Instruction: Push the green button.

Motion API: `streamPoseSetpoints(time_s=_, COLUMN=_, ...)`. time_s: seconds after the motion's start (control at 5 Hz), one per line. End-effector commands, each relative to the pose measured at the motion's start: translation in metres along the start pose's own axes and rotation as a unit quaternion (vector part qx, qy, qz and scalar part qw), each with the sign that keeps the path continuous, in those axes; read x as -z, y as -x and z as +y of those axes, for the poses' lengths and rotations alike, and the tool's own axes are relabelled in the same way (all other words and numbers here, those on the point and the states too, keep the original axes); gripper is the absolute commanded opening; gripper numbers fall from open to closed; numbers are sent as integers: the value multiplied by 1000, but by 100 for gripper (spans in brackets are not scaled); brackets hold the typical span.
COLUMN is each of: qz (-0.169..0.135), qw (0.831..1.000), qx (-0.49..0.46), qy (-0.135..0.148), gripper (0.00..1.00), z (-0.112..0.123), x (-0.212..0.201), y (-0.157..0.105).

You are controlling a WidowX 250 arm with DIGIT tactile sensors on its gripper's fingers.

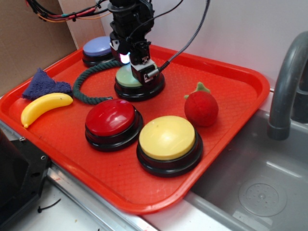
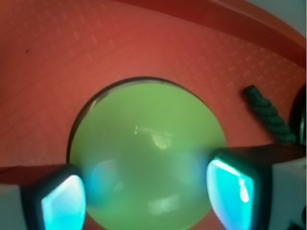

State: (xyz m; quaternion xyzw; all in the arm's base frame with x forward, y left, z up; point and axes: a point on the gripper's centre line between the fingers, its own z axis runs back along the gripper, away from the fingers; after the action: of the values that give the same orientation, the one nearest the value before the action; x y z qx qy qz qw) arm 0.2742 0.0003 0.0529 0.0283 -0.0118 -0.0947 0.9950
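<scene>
Inside red tray (image 1: 231,120): green button (image 1: 126,77) under tool (image 1: 137,67), banana (image 1: 45,107).

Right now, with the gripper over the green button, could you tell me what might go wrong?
The gripper has its fingers apart over the green button's near half, so pressing there could slide off the dome or tip the base. The green rope curls right beside the button, and the gripper could snag it when it withdraws.
</scene>
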Motion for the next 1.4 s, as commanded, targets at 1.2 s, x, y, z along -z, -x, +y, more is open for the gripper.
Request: streamPoseSetpoints(time_s=1.2, qz=-50, qw=996, qx=-67, qy=-4, gripper=100, z=11, x=-82, y=-3)
